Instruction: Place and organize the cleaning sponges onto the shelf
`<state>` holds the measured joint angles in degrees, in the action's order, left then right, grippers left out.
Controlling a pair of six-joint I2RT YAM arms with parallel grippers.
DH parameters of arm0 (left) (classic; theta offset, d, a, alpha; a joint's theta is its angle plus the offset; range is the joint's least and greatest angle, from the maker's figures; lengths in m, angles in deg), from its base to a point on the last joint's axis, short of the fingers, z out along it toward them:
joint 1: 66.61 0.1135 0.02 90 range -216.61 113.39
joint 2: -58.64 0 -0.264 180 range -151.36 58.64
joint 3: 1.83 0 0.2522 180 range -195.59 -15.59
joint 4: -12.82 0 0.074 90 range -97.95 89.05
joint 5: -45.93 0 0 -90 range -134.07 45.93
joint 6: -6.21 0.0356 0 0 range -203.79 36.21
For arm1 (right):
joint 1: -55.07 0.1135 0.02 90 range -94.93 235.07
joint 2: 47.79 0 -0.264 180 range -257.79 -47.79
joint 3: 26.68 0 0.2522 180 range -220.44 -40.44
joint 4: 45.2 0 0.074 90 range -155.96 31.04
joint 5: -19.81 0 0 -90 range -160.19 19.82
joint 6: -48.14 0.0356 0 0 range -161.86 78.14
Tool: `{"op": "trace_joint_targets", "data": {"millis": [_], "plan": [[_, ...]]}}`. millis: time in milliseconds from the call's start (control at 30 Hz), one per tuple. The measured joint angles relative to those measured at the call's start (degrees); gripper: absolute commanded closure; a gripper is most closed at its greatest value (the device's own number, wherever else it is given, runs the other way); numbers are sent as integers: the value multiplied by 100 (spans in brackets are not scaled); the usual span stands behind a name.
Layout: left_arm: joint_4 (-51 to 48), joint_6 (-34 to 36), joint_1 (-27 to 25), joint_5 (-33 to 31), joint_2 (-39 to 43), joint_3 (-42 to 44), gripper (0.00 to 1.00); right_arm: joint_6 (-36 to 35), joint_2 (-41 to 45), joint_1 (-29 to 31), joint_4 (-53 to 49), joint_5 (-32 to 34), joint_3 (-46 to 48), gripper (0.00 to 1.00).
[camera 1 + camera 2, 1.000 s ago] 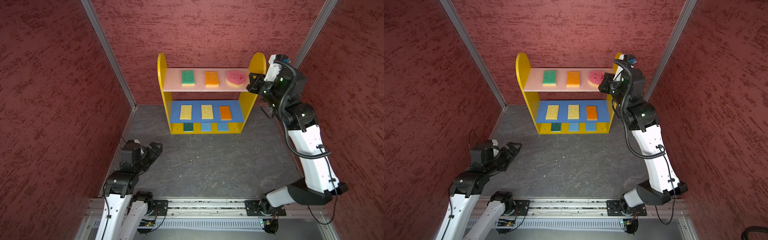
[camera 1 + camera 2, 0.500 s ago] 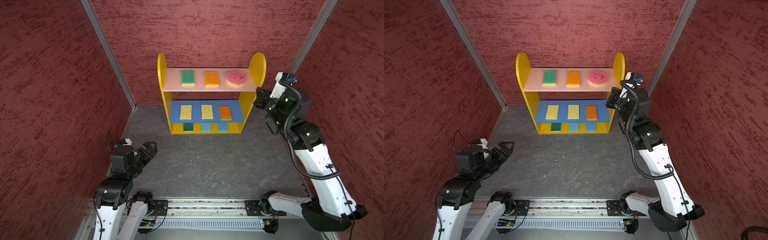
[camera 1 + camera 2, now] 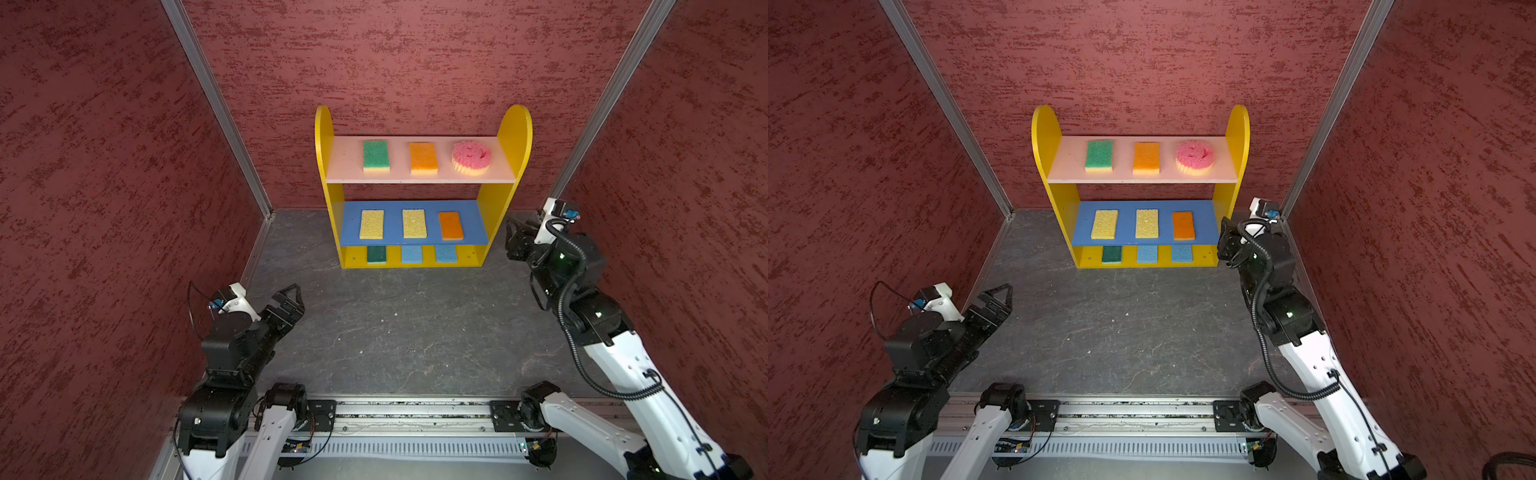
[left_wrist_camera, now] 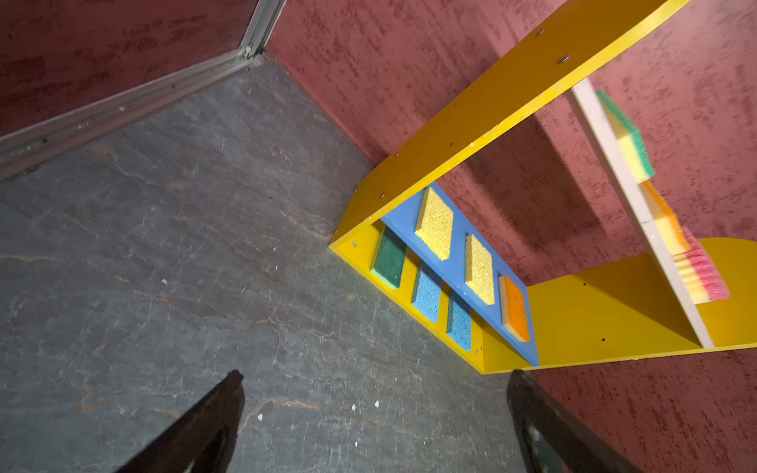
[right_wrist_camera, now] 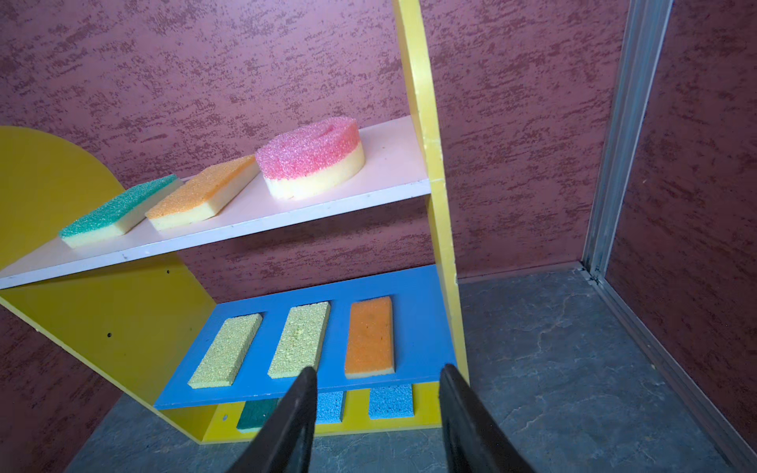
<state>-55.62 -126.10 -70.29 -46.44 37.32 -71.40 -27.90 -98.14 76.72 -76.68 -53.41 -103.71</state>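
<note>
A: Where are the cleaning sponges?

B: All nine lie on the shelf (image 3: 324, 137), which stands against the far wall, midway across the grey tabletop (image 3: 395, 332). On the pink top board (image 3: 345, 168), from left to right, are a green sponge (image 3: 376, 154), an orange sponge (image 3: 423, 157) and the round pink smiley sponge (image 3: 471, 156). Each lies apart from its neighbour.

A: And lower down?

B: The blue middle board (image 3: 351, 237) carries a pale yellow sponge (image 3: 371, 224) on the left, a second pale yellow sponge (image 3: 414, 223) in the middle and a second orange sponge (image 3: 451, 225) on the right. On the yellow base (image 3: 469, 257), partly hidden under the blue board, lie a dark green sponge (image 3: 376, 254), a blue sponge (image 3: 411, 254) and another blue sponge (image 3: 446, 253), in that order from the left.

A: And the grippers?

B: The left gripper (image 4: 375, 385) hangs over the near left of the tabletop, well apart from the shelf. Its jaws are spread wide with nothing between them. The right gripper (image 5: 377, 374) is at the far right, beside the shelf's right side panel (image 3: 515, 141), well above the height of the blue board. Its jaws stand parted with a clear gap and hold nothing.

A: Does it touch the panel?

B: No.
</note>
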Motion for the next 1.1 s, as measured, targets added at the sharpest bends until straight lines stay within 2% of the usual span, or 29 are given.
{"op": "trace_joint_targets", "data": {"millis": [133, 233, 467, 767, 933, 1100], "plan": [[319, 92, 0, -201, 433, 308, 0, -96, 273, 0, 192, 87, 420, 17], [437, 105, 0, -415, 710, 549, 0, -118, 367, 0, 227, 260, 761, 1], [675, 170, 0, -721, 1104, 994, 0, -166, 837, 0, 466, 691, 1781, 1], [1084, 509, 0, -697, 1119, 1722, 0, -382, 1480, 0, 1368, 745, 2944, 1], [1261, 680, 0, -605, 1119, 2166, 0, -605, 1399, 0, 1731, 743, 3375, 1], [1510, 874, 0, -542, 1110, 2448, 1, -863, 909, 0, 2074, 743, 3569, 1]]}}
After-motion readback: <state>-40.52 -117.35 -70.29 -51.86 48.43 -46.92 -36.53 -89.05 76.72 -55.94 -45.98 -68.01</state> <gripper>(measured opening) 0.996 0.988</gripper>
